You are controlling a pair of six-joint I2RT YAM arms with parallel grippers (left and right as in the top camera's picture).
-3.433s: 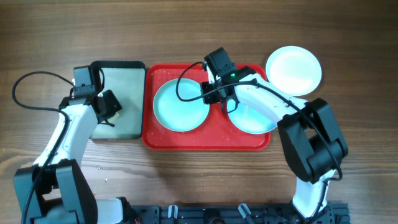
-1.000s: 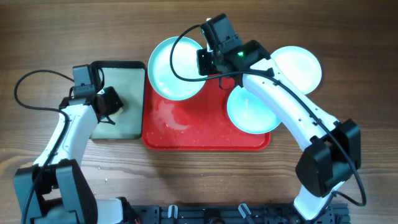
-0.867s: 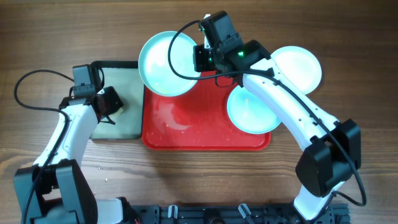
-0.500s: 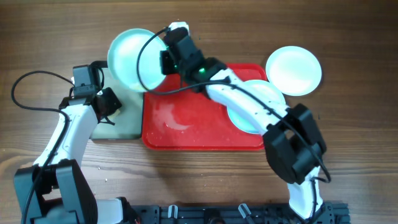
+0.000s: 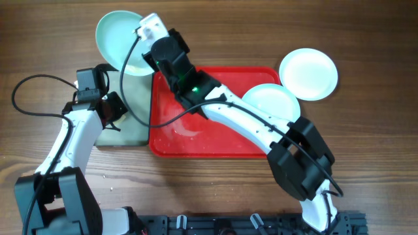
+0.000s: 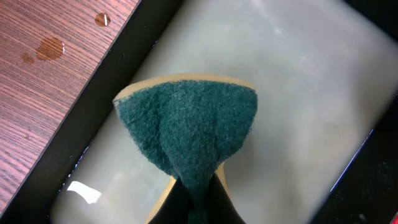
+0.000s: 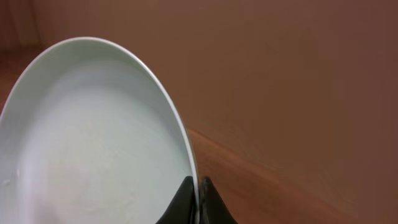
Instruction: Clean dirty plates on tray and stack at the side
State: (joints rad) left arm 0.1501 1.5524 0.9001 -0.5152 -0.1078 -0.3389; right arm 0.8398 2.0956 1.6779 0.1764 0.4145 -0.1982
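So: the turquoise plate [image 5: 119, 40] is found up at about 10 o'clock in the overhead view. It's lifted clear of the red tray [image 5: 215, 140] and hung over the far edge of the black-rimmed tray [image 5: 134, 127] and the desk [image 5: 52, 39] beyond. It's pinched by the right fingers [image 7: 181, 202], closed down narrow on nothing but the thin rim. A green-faced sponge [image 6: 186, 130] is squeezed tight in the left fingers [image 6: 165, 211] and held over the pale inside of the black-rimmed tray, at 9 o'clock.

What could go wrong, probably: a glossy plate gripped only at the rim could be swung round or slipped out if it's pushed hard by the sponge, and it'd be dropped onto the tray edge. The right arm is stretched right across, so the second turquoise plate [image 5: 268, 94] lying partly under it on the red tray could be clipped when the arm is pulled back. More drips could be left on the desk too; a few water drops [image 6: 50, 46] are seen there.

Direction-wise, no real long axis can be given for a round plate. The hollow side is turned upward and tipped steeply, gripped edge toward 2 o'clock, free edge toward 8. The white plate [image 5: 308, 73] is parked at 2 o'clock, off the tray.
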